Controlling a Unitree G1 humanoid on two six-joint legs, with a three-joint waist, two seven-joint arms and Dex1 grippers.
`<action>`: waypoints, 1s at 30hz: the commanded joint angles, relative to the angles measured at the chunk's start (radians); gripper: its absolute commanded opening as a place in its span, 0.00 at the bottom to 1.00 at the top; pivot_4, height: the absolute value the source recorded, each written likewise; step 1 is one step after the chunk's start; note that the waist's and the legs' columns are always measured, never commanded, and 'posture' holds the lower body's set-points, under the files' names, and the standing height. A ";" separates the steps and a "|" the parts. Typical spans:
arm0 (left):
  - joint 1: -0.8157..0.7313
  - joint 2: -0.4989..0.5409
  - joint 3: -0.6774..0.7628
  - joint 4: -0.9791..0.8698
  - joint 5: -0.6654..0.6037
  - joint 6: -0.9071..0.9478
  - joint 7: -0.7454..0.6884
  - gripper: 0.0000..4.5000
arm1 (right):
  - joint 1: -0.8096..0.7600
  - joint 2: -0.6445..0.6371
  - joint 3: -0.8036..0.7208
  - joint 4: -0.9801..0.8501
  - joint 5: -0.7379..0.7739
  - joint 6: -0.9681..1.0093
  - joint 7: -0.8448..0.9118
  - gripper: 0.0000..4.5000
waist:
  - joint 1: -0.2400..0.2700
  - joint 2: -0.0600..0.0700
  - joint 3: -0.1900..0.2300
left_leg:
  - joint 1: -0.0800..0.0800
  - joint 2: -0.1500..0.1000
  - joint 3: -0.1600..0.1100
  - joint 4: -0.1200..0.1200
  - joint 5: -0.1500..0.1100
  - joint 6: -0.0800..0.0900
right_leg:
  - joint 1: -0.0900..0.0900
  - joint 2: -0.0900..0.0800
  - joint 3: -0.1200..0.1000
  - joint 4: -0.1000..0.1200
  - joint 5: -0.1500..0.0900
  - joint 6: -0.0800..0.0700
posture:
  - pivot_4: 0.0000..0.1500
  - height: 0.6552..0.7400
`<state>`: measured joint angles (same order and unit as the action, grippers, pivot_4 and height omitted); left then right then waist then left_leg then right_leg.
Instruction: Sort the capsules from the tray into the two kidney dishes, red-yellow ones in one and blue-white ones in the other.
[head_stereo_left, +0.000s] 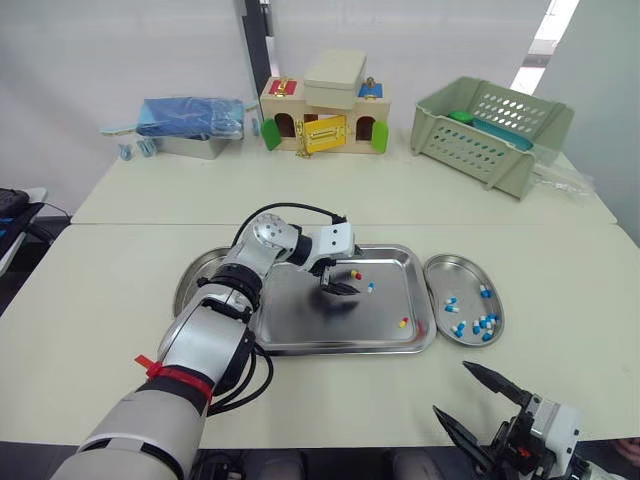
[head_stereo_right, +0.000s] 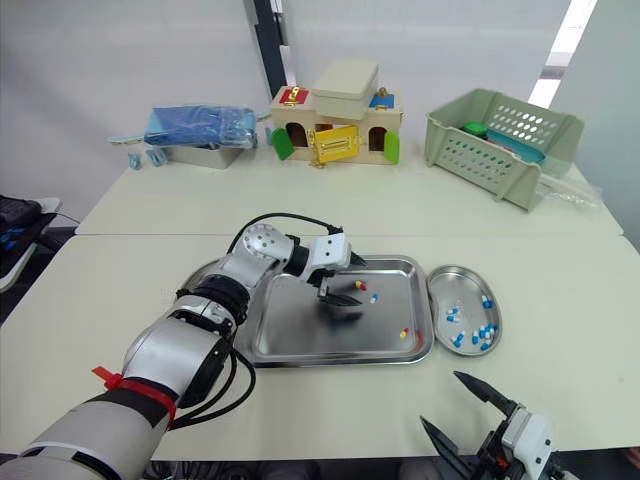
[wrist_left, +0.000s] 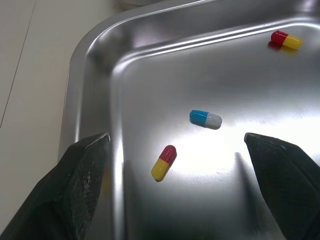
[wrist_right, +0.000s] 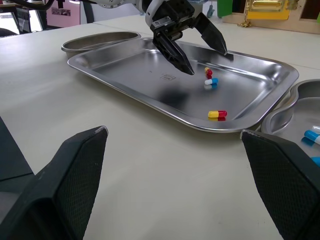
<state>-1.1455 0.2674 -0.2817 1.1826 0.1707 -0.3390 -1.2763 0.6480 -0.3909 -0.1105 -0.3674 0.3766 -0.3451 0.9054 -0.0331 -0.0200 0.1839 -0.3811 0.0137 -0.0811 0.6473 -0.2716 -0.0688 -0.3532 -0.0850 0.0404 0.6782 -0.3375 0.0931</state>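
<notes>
A steel tray (head_stereo_left: 300, 335) lies mid-table. On it are a red-yellow capsule (wrist_left: 163, 162), a blue-white capsule (wrist_left: 205, 118) beside it, and another red-yellow capsule (head_stereo_left: 403, 322) toward the front right corner. My left gripper (head_stereo_left: 347, 278) hangs open just above the tray, its tips either side of the near pair. The right kidney dish (head_stereo_left: 440, 275) holds several blue-white capsules (head_stereo_left: 480, 325). The left kidney dish (head_stereo_left: 192, 280) is partly hidden behind my left arm. My right gripper (head_stereo_left: 478, 400) is open over the table's front edge, holding nothing.
At the back of the table stand a wooden toy house (head_stereo_left: 322, 115), a green slotted basket (head_stereo_left: 490, 130) and a metal box with a blue bag (head_stereo_left: 190, 125). A black cable (head_stereo_left: 290, 210) loops over my left arm.
</notes>
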 joint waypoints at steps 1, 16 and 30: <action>-0.024 -0.001 -0.006 0.006 0.019 0.024 0.002 1.00 | 0.013 -0.007 0.007 -0.040 0.010 -0.010 -0.016 1.00 | -0.001 0.000 0.000 | 0.000 0.000 0.000 0.000 0.000 0.000 | 0.000 0.000 0.000 0.000 0.000 0.000 | 1.00 1.00; -0.015 0.005 -0.027 -0.001 0.056 0.073 -0.033 0.50 | 0.007 -0.046 0.032 -0.175 0.001 0.102 -0.112 1.00 | 0.001 0.000 0.000 | 0.000 0.000 0.000 0.000 0.000 0.000 | 0.000 0.000 0.000 0.000 0.000 0.000 | 1.00 1.00; -0.017 0.006 -0.039 0.006 0.083 0.068 0.016 0.28 | 0.002 -0.059 0.043 -0.193 -0.003 0.126 -0.139 1.00 | 0.001 0.000 0.000 | 0.000 0.000 0.000 0.001 0.000 0.000 | 0.001 0.000 0.000 0.001 0.000 0.000 | 1.00 1.00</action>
<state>-1.1547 0.2695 -0.3102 1.1890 0.2373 -0.2722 -1.2695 0.6437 -0.4420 -0.0587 -0.5358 0.3735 -0.2070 0.7650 -0.0321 -0.0201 0.1835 -0.3808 0.0137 -0.0814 0.6481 -0.2716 -0.0687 -0.3527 -0.0850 0.0404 0.6789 -0.3375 0.0931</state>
